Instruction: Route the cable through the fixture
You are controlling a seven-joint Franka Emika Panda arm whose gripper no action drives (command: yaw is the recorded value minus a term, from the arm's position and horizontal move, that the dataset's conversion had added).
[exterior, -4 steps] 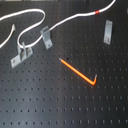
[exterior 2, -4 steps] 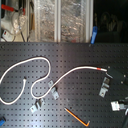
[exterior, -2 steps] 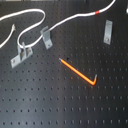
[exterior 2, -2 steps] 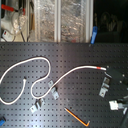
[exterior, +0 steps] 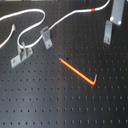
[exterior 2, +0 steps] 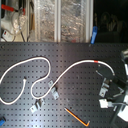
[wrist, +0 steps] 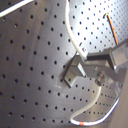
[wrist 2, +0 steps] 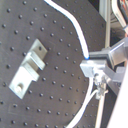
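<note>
The white cable (exterior 2: 42, 59) lies in loops across the black pegboard in both exterior views. Its red band (exterior 2: 95, 61) sits near the second exterior view's right, and it also shows in the first exterior view (exterior: 92, 9). My gripper (exterior 2: 114, 81) is at the second exterior view's right edge, shut on the cable just past the band. In the second wrist view the fingers (wrist 2: 95, 67) pinch the cable (wrist 2: 75, 25). A grey fixture bracket (exterior 2: 103, 90) stands right by the gripper, and it shows close to the fingers in the first wrist view (wrist: 75, 70).
Two more grey brackets (exterior 2: 54, 92) (exterior 2: 36, 106) stand near the cable's loop; they also show in the first exterior view (exterior: 46, 36) (exterior: 20, 55). An orange L-shaped rod (exterior: 77, 71) lies on the board. Shelves with clutter (exterior 2: 45, 20) stand behind the board.
</note>
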